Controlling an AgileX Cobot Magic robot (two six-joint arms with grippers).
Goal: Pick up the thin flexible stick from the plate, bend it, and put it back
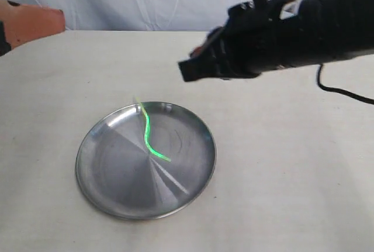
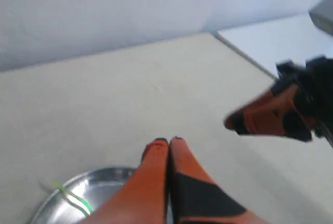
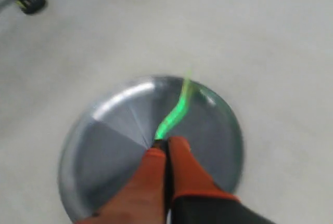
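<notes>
The thin flexible stick (image 1: 145,133) lies curved on the plate (image 1: 105,176) below the raised, closed right gripper (image 3: 165,145). The left gripper (image 2: 169,142), also closed, hovers near the far-left corner.

Ext cam high, angled down, wrist cams closer, all share plate (image 1: 111,164)

1. The left gripper (image 1: 57,21) is cut off by the frame edge, at the left end of the counter's (image 1: 280,164) far edge.
2. The right gripper (image 1: 187,69) is motion-blurred in the exterior view, and its fingertips are indistinct.
3. The plate (image 2: 112,182) is mostly cropped in the left wrist view.
4. One end of the thin flexible stick (image 3: 174,110) is hidden behind the right gripper's fingers (image 3: 148,177), and the right wrist view is blurred.
</notes>
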